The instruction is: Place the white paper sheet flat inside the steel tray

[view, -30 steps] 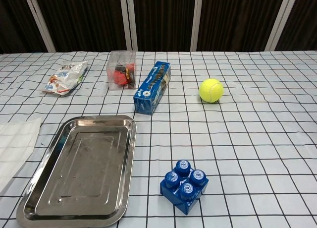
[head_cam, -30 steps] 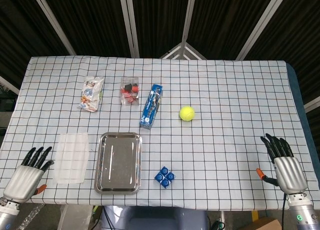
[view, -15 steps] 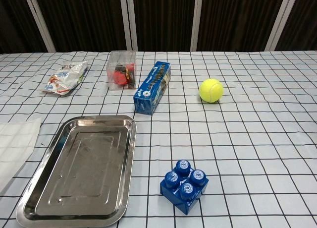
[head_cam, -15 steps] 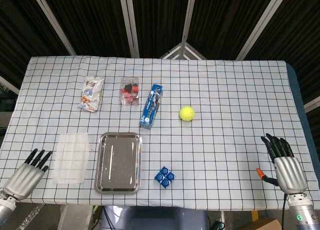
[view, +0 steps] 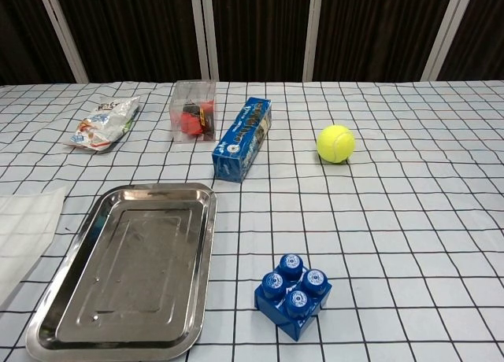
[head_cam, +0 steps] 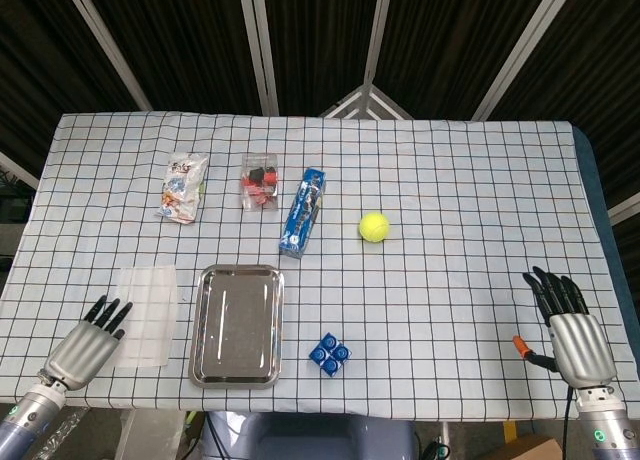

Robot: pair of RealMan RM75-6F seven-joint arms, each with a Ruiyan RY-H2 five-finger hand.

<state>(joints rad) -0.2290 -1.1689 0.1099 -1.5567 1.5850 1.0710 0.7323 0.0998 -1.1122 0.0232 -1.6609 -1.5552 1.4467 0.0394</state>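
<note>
One sheet to move: white paper sheet (head_cam: 145,315) lies flat on the tabletop (head_cam: 450,180), just left of the steel tray (head_cam: 238,325), not in it yet. Expect it thin, light, floppy, w/ no thickness to pinch from above; it'll likely slide on the cloth rather than lift. Suggest you take it at the near-left corner or near edge, drag it a bit to curl the edge up, then pinch. Keep it level or it'll fold when it goes over the tray rim.

Left hand (head_cam: 88,342): fingers (head_cam: 110,314) extended and slightly spread, holding nothing, tips at or just over the middle of the sheet's left edge; can't tell if they actually touch. Right hand (head_cam: 572,330): fingers straight, empty, at the far right tabletop edge, well apart from everything. Chest view shows neither hand.

Tray is empty, so sheet should fit flat.
</note>
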